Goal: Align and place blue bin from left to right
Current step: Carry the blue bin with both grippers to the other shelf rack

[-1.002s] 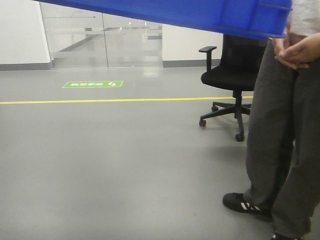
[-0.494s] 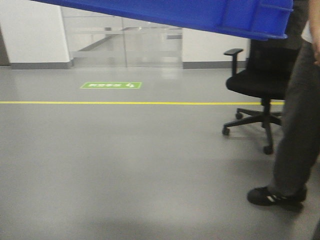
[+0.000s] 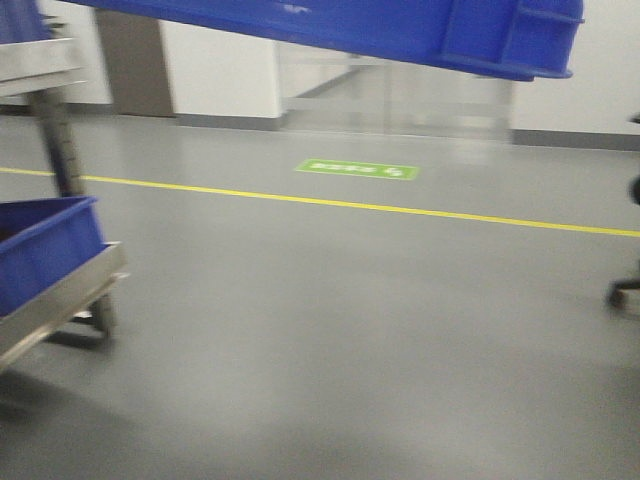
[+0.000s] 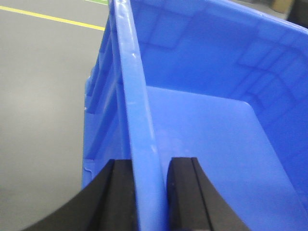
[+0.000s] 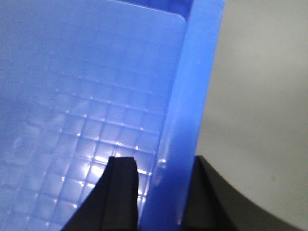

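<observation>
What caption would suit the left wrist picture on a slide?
The left claw clamps the thick rim of a large bright-blue rectangular plastic crate, empty inside, with a grey floor beyond.

Motion blur smears the front view: the blue bin [image 3: 400, 30] is cut off by the top edge, the green floor sign [image 3: 357, 169] is unreadable, and a steel rack [image 3: 60, 300] runs off the left. The left tool [image 4: 150, 166] and right tool [image 5: 161, 166] are cropped at each wrist view's bottom edge.

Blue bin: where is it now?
Held off the floor by its rims in the left gripper and right gripper, the blue bin spans the front view's top edge, the steel rack at lower left.
</observation>
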